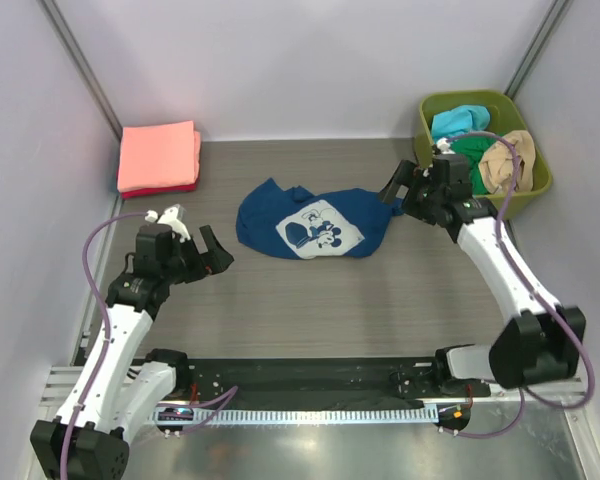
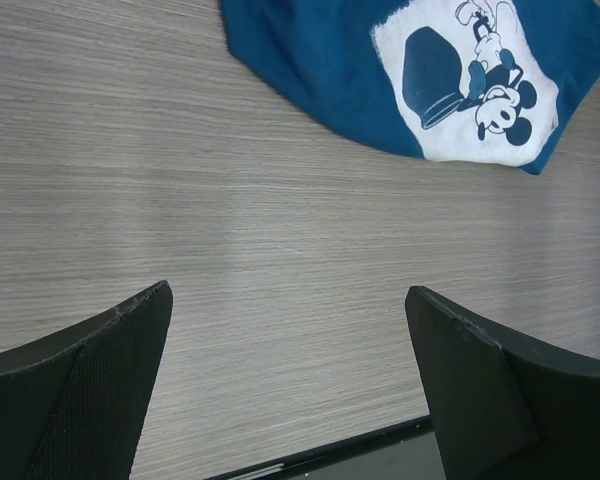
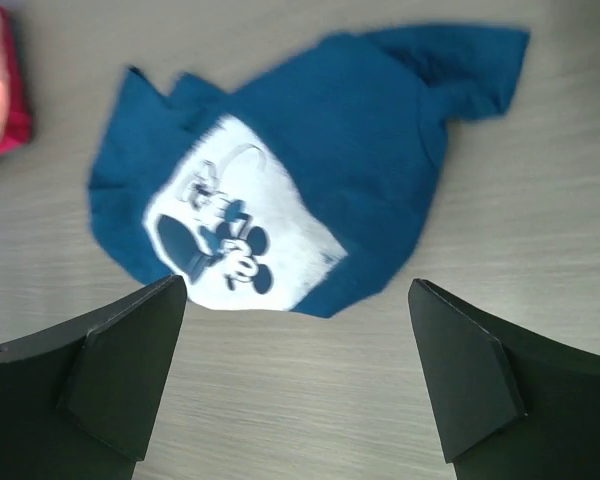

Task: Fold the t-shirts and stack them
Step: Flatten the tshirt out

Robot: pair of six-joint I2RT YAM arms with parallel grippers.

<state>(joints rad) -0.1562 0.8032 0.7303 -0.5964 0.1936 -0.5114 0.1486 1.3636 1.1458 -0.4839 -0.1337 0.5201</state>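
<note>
A navy blue t-shirt (image 1: 315, 220) with a white cartoon-mouse print lies crumpled on the table's middle; it also shows in the left wrist view (image 2: 380, 60) and the right wrist view (image 3: 310, 190). A folded salmon-pink t-shirt (image 1: 158, 155) lies on a red one (image 1: 160, 188) at the back left. Cyan (image 1: 458, 120), green (image 1: 475, 150) and tan (image 1: 510, 160) shirts sit in the green bin (image 1: 537, 185). My left gripper (image 1: 212, 252) is open and empty, left of the navy shirt. My right gripper (image 1: 398, 188) is open and empty, above the shirt's right end.
The green bin stands at the back right corner. A black mat strip (image 1: 310, 370) and a metal rail (image 1: 310, 412) run along the near edge by the arm bases. Grey walls close in the left, back and right.
</note>
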